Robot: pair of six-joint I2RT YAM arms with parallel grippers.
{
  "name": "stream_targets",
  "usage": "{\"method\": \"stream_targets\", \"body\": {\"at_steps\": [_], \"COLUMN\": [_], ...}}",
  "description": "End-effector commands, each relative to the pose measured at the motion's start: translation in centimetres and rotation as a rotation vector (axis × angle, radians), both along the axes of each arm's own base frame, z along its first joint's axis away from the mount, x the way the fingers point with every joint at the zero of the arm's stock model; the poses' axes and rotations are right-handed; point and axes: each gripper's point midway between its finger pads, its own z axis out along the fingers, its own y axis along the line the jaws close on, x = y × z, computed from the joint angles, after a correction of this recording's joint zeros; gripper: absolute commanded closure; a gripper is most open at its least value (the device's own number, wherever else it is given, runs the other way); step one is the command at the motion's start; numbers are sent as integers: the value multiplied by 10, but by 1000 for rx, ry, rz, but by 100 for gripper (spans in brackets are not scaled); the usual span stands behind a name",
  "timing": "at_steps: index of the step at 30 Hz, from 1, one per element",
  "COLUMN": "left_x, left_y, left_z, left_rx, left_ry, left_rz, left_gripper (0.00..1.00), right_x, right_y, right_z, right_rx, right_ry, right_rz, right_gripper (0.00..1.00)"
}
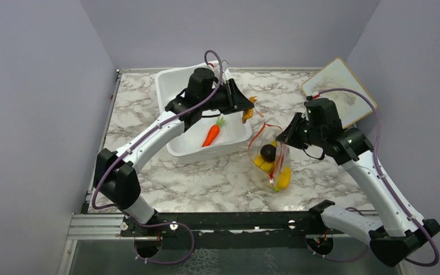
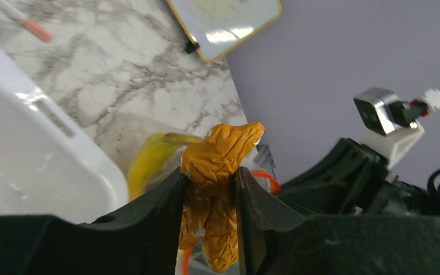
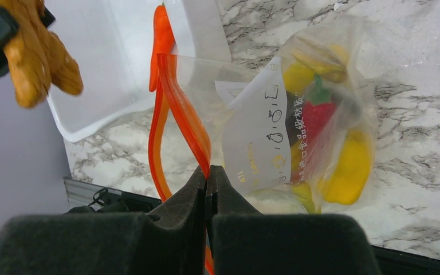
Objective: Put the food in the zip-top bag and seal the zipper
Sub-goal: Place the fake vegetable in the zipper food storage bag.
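My left gripper (image 1: 242, 103) is shut on a crinkled orange food piece (image 2: 220, 166) and holds it in the air just past the right wall of the white tub, up and left of the bag's mouth. The clear zip-top bag (image 1: 272, 166) lies on the marble with a dark round fruit (image 1: 268, 152), yellow pieces (image 1: 283, 177) and a red chili (image 3: 318, 114) inside. My right gripper (image 3: 207, 172) is shut on the red-orange zipper (image 3: 183, 109) and lifts the rim so the mouth gapes. An orange carrot (image 1: 212, 134) lies in the tub.
The white tub (image 1: 172, 86) stands at the back centre-left, under my left arm. A wood-framed whiteboard (image 1: 338, 89) leans at the back right corner. A small white-and-red pen (image 2: 28, 23) lies on the marble. Grey walls close in three sides.
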Motion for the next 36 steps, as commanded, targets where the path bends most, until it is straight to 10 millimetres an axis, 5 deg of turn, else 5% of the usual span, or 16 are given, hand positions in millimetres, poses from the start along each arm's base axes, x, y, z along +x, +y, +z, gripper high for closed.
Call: {"method": "stream_targets", "body": {"at_steps": [1,5,11,24,36], "left_x": [-38,-54,-75,-84,-89], "left_y": [-34,-47,-57,-68,-71], "left_z": [22,30,-2,-27,-30], "left_rx": [-113,-157,-156,-100,-78], "left_ry": [13,28,118,192,189], "left_rz": [-124,-157,-183,-230,-256], "left_gripper": [67,67,67,64,45], "right_x": [13,15,16,16,18], "right_y": [2,5,1,1,5], "right_z": [20,19,23,31,28], "right_rx": [33,56,60,83,87], "right_ry": [-65,-65,-83,-117,-108], "right_rz": [-37,-42,-70,-77,-62], "right_gripper": [99,99,99,99,99]}}
